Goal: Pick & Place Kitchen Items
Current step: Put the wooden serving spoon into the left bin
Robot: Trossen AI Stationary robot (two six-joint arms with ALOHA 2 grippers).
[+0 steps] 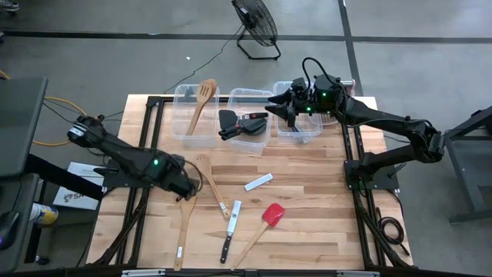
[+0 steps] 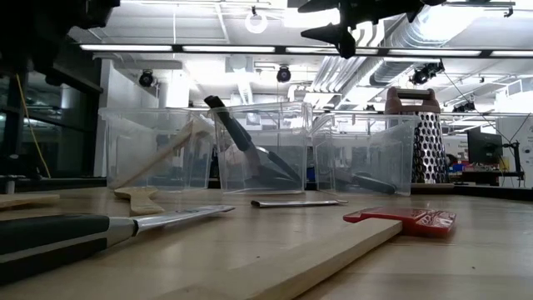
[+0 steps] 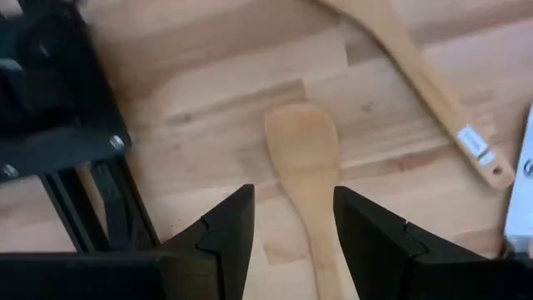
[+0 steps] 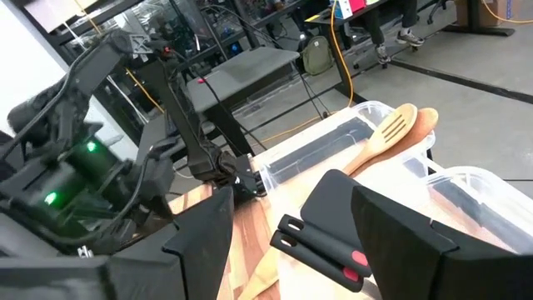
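Note:
My left gripper (image 1: 187,189) is open, well above the table's left part. Its fingers are well above a pale wooden spatula (image 3: 305,162), near where blade meets handle, without touching it; the spatula (image 1: 183,225) lies flat on the table. My right gripper (image 1: 286,108) is open and empty, high above the right clear bin (image 1: 300,131); it also shows in the low view (image 2: 341,23). On the table lie a wooden spoon (image 1: 212,181), a black-handled knife (image 1: 230,232) and a red-headed spatula (image 1: 264,224).
Three clear bins stand in a row at the far edge: the left (image 1: 181,131) holds a slotted wooden spoon (image 1: 202,104), the middle (image 1: 254,142) black turners (image 4: 329,229). A metal box grater (image 2: 425,142) stands at the far right. A small pale flat piece (image 1: 258,181) lies mid-table.

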